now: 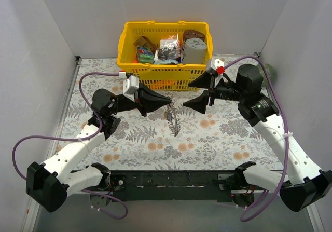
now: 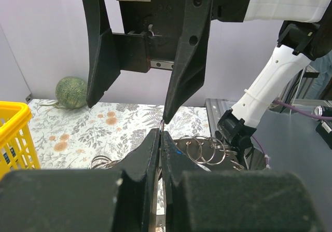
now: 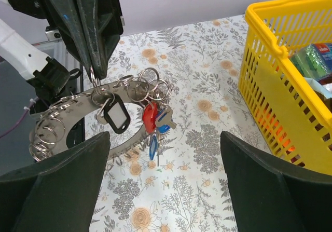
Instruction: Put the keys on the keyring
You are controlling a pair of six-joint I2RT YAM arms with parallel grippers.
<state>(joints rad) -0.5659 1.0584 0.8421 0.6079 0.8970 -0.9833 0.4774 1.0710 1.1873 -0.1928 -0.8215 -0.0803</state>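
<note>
The keyring (image 3: 62, 119) is a large flat metal ring carrying several small split rings (image 2: 207, 148). In the top view it hangs edge-on as a thin dark shape (image 1: 173, 120) over the floral mat. My left gripper (image 1: 167, 101) is shut on its upper rim, its fingertips (image 2: 155, 141) pressed together on the thin metal. The keys (image 3: 154, 122), with red and blue heads, dangle from the keyring beside a black tag (image 3: 117, 116). My right gripper (image 1: 205, 91) faces the left one with its jaws wide open. Its fingers (image 3: 62, 185) hold nothing and sit just short of the keys.
A yellow basket (image 1: 129, 60) filled with packets and jars stands at the back of the mat and rises along the right of the right wrist view (image 3: 270, 60). A green ball (image 2: 71, 92) lies at the far right corner (image 1: 271, 72).
</note>
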